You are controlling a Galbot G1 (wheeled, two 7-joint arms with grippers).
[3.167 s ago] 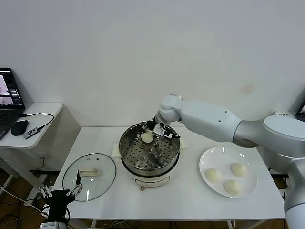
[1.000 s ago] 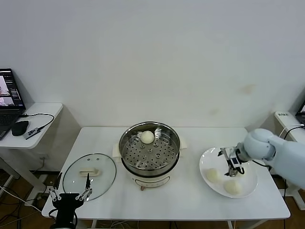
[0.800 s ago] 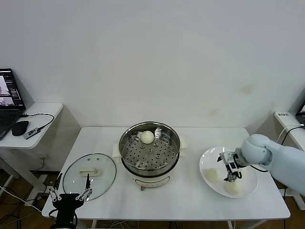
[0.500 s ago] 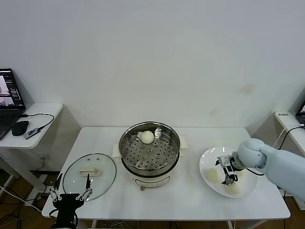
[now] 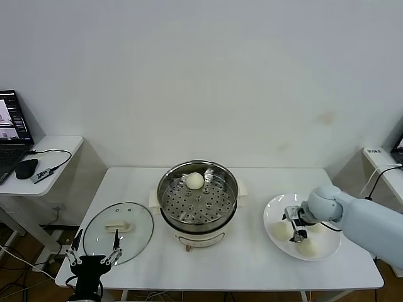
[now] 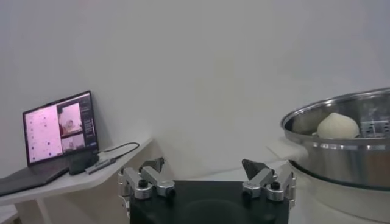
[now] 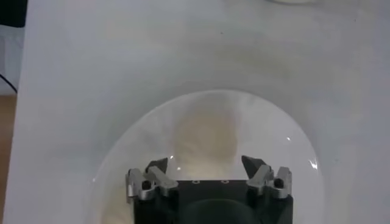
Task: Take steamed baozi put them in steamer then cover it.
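Observation:
The steel steamer (image 5: pixel 197 200) stands mid-table with one baozi (image 5: pixel 194 180) at its back; the left wrist view also shows the steamer (image 6: pixel 341 155) and that baozi (image 6: pixel 336 126). The glass cover (image 5: pixel 135 239) lies flat on the table to the steamer's left. On the white plate (image 5: pixel 271 214) at the right, three more baozi (image 5: pixel 279 231) (image 5: pixel 308 247) show. My right gripper (image 5: pixel 294 226) is low over the plate, open, its fingers either side of the left bun (image 7: pixel 204 137) without clearly touching it. My left gripper (image 5: pixel 93 257) waits open at the table's front-left edge.
A side table at the far left carries a laptop (image 5: pixel 12 129), a mouse (image 5: pixel 26 168) and a cable. The plate's rim (image 7: pixel 286 131) curves round the bun in the right wrist view. The steamer's white base (image 5: pixel 198 238) sits under the basket.
My right arm came from the steamer, where it left one baozi, to the plate. Over the last second it sank and slid left toward the left bun. The left arm stayed put.

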